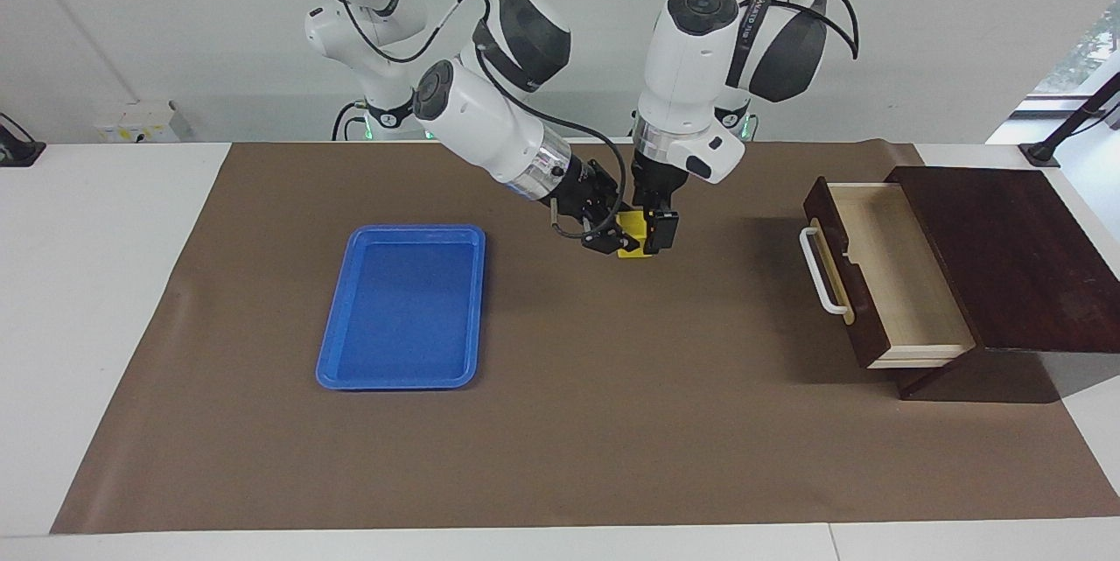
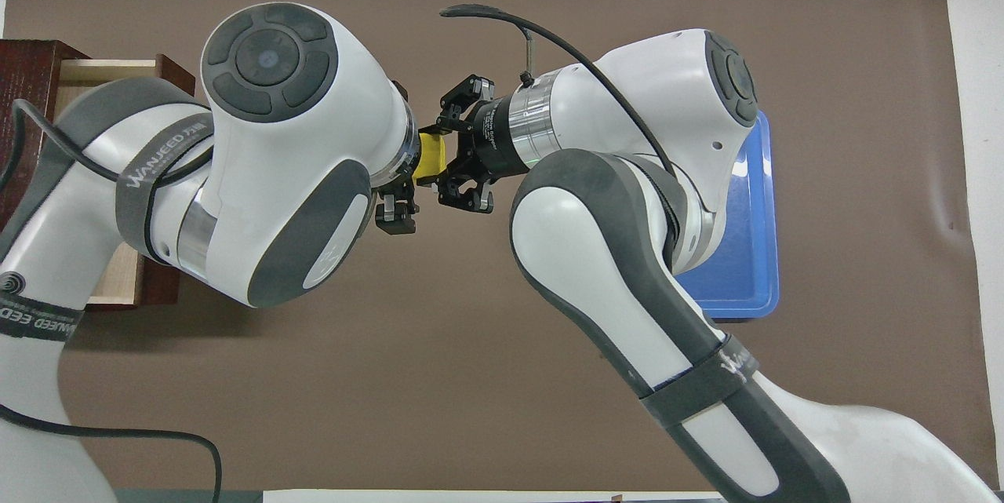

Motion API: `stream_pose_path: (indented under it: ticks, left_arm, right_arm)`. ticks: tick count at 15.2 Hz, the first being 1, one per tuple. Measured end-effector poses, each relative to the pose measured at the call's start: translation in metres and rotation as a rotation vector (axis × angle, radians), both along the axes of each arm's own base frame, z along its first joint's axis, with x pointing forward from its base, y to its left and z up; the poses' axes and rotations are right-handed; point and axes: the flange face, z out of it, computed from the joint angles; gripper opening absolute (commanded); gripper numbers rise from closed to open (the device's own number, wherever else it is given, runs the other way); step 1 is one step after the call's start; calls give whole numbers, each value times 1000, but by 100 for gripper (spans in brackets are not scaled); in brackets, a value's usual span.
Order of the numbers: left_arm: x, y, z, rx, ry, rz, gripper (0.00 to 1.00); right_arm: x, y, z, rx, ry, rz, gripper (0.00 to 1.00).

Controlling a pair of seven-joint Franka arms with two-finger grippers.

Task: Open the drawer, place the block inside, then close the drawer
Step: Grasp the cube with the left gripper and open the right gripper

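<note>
My right gripper [image 1: 623,239] is shut on the small yellow block [image 1: 632,240], holding it well above the brown mat near the middle of the table. My left gripper [image 1: 654,232] hangs open right against the block on the drawer's side, and one black finger [image 1: 661,231] overlaps the block's edge. From overhead only a strip of the block [image 2: 430,158] shows between the two hands. The dark wooden drawer [image 1: 884,268] stands pulled open at the left arm's end, its pale inside bare and its white handle [image 1: 821,274] facing the block.
A flat blue tray [image 1: 402,307] lies on the brown mat [image 1: 560,438] toward the right arm's end. The dark cabinet [image 1: 1015,255] holding the drawer sits at the table's edge.
</note>
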Motion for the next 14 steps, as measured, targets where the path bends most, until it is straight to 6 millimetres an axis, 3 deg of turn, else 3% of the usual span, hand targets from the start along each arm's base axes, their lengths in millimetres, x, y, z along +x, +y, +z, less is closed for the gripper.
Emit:
stream_pose_path:
  ticks: [3,4,5,6,13,14]
  left_arm:
    - [-1,-1,0,0,0,-2,61]
    - [-1,-2,0,-1,-2,-2,38]
    - [0,-1,1,-1,-6,-1,6]
    - [2,0,2,-2,-11,1,0]
    - [3,0,3,-8,-10,-4,0]
    - [3,0,3,-9,-10,-4,0]
  right_arm:
    - [1,-2,0,1,5,0,0]
    - [1,-3,0,1,8,1,0]
    - [0,-2,-1,-1,16,9,0]
    - [-1,-2,-2,-2,23,16,0]
    - [-1,-2,-1,-2,17,20,0]
    - [-1,-2,-1,-1,17,20,7]
